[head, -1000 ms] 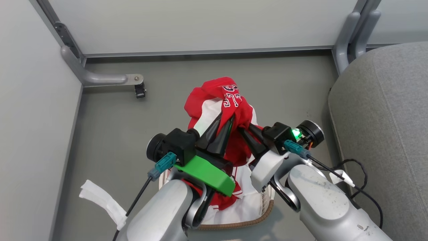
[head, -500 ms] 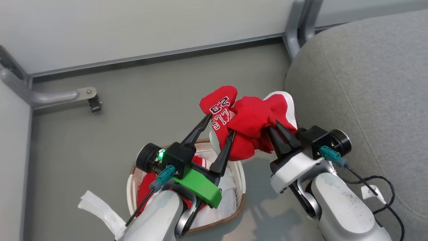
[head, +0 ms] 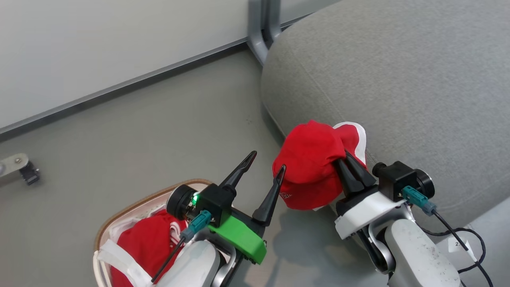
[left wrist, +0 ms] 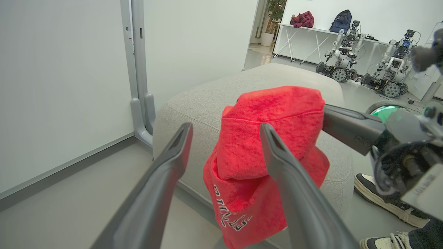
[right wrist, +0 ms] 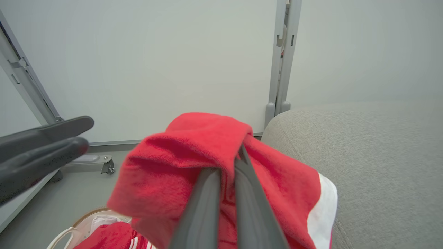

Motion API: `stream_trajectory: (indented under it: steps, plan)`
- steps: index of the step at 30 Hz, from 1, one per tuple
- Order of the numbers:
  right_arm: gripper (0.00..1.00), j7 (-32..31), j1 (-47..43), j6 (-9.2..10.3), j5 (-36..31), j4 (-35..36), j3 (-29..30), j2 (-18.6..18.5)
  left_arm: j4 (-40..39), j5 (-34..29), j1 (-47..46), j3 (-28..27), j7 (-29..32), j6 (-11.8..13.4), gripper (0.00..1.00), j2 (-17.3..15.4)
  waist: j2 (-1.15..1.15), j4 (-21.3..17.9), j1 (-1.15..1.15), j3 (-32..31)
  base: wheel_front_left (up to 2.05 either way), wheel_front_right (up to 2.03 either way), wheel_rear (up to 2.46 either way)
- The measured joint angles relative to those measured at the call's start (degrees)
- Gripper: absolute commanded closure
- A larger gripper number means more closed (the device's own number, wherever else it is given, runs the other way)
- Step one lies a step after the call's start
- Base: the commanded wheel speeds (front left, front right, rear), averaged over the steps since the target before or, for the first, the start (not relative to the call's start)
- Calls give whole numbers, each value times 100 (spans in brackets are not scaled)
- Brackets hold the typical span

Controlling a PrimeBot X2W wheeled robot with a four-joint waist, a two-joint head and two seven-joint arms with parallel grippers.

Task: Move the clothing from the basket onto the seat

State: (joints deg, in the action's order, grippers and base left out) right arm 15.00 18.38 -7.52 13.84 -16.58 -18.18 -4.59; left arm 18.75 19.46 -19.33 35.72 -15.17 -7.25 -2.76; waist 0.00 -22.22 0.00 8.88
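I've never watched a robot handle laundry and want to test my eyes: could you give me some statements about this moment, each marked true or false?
1. The right gripper is shut on a red garment. True.
2. The left gripper grips that garment too. False: its jaws stand open, not closed on it.
3. The basket is empty. False: red clothing lies in it.
4. The held garment hangs close to the grey seat. True.

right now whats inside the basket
A red garment with red-and-white striped trim lies in the basket. Whatever is under it is covered, and the left arm hides part of the basket.
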Motion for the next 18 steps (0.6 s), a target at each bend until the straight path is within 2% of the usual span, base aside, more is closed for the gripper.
stream_trajectory:
  steps: [8,13,18]
  plan:
    - [100,0,-114,0,-26,102,236,-152,48,58,-27,170,0,-8,0,4,0,-717,0,57,0,0,0]
    - [100,-1,252,0,-169,-30,403,-378,143,32,-131,140,0,-12,0,4,0,-849,0,266,0,0,0]
    - [100,0,1160,0,-302,-289,822,-937,291,-172,-312,148,0,-13,0,3,0,-813,0,574,0,0,0]
